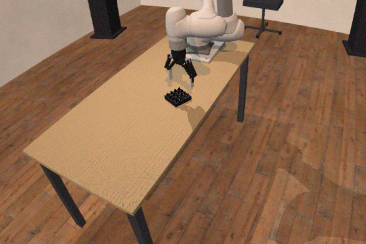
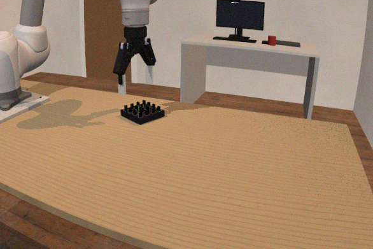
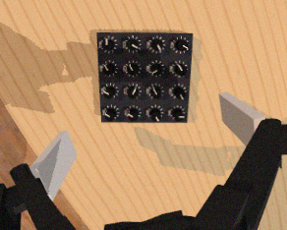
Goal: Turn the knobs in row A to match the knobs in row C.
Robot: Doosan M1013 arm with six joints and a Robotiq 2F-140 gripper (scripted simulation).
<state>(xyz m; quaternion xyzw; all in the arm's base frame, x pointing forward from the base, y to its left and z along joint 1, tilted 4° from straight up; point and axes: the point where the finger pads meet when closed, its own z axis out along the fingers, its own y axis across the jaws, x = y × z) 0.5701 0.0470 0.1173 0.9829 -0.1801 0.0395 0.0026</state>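
Note:
The black knob box [image 1: 178, 96] [image 2: 142, 114] [image 3: 144, 80] stands on the table. The wrist view shows its four by four knobs from above, with white lines pointing various ways. Small pale prints lie left of the knobs there, so the rightmost column seems to be row A. In that column the top line points right and slightly down, the second up-left, the third down-right, the bottom one right. The socket and the names are not readable. My gripper [image 1: 181, 83] [image 2: 135, 88] [image 3: 144, 126] is open and empty, pointing down above the table, touching nothing, higher than the box and toward the arm's base.
The wooden table [image 1: 118, 125] [image 2: 223, 166] carries the arm's pale base plate [image 1: 203, 58] [image 2: 39, 102] behind the gripper. Away from the table are an office chair [image 1: 263, 2], a black pedestal [image 1: 103, 10] with a small arm, and a desk [image 2: 197, 42] with a monitor [image 2: 240, 14] and red cup [image 2: 272, 40].

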